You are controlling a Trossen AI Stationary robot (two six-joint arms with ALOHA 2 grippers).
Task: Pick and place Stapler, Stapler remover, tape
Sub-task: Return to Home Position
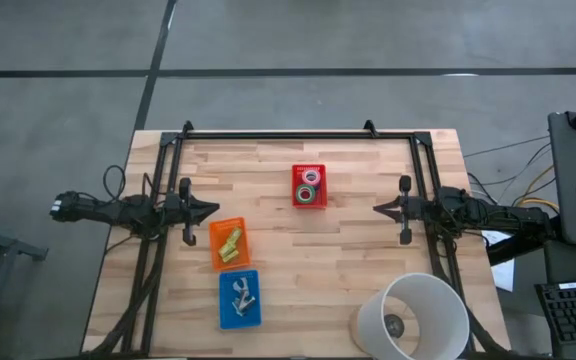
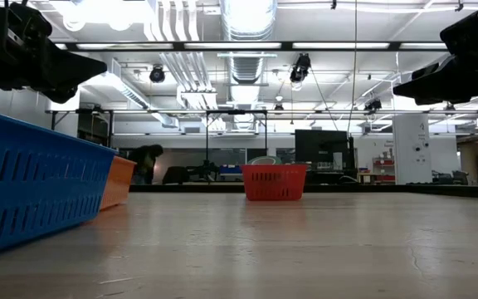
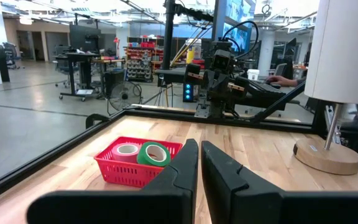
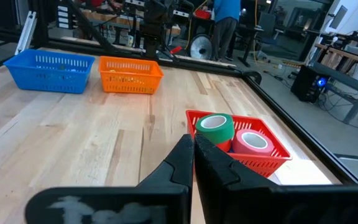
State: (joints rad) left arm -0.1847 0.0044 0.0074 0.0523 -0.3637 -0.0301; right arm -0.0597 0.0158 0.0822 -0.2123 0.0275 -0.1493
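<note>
1. Left gripper [image 1: 213,210], its dark fingers pressed together and holding nothing, hovers above the left side of the light wooden table [image 1: 368,260], pointing inward.
2. Right gripper [image 1: 376,209], likewise closed and empty, faces it from the right side.
3. Between them, a small red plastic mesh basket [image 1: 309,170] holds the tape [image 1: 309,195]: a green ring-shaped roll [image 4: 215,126] beside a pink roll [image 4: 252,142].
4. Just beside the left gripper sits an orange plastic basket [image 1: 215,245], with a blue plastic basket [image 1: 223,300] next to it.
</note>
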